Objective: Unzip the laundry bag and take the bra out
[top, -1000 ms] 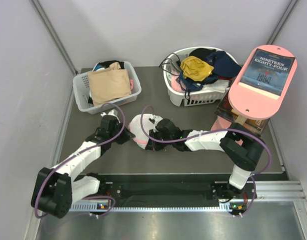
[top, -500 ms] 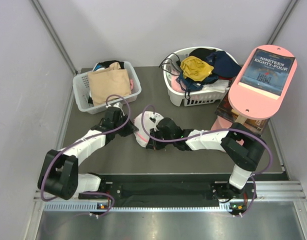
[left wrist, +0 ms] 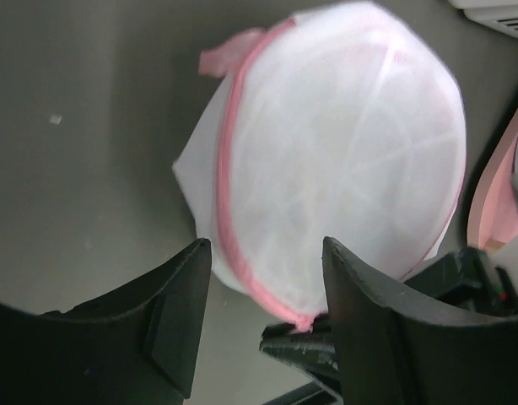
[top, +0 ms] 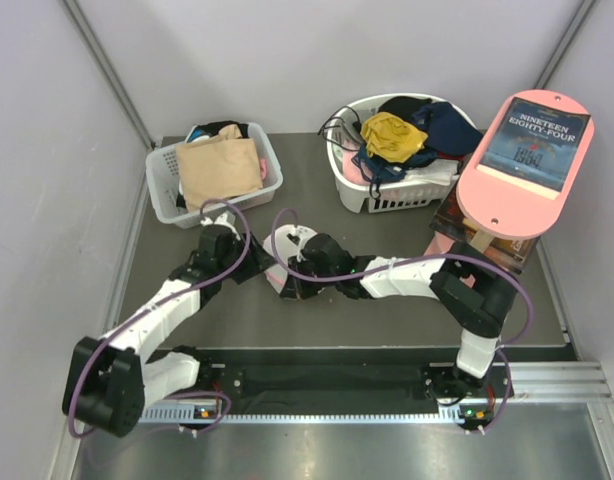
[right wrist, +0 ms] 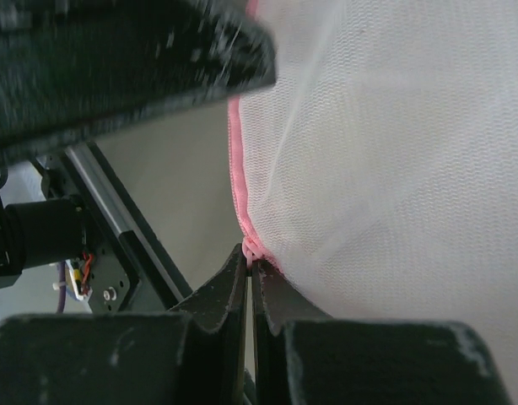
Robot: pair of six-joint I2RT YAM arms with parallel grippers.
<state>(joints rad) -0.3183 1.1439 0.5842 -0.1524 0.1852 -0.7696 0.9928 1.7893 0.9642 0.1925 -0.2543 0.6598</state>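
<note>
The laundry bag [top: 285, 252], a white mesh dome with a pink rim, sits mid-table between both arms. It takes up the upper middle of the left wrist view [left wrist: 343, 160]. My left gripper [top: 251, 262] is at its left side, and its open fingers straddle the bag's near edge [left wrist: 266, 257] without gripping it. My right gripper [top: 293, 284] is shut on the pink rim [right wrist: 252, 251] at the bag's lower edge, and its tips show in the left wrist view [left wrist: 322, 337]. The mesh [right wrist: 385, 152] looks white all over. The bra is hidden.
A white basket [top: 167, 165] holding a beige garment stands back left. A round white basket [top: 387, 195] with yellow and dark clothes stands back right. A pink board with a book [top: 527, 160] leans at the right. Purple cables loop over both arms.
My left gripper has gone from shut to open and let go of the bag. The left arm swung toward the bag and drew back slightly. The right gripper kept its pinch.
</note>
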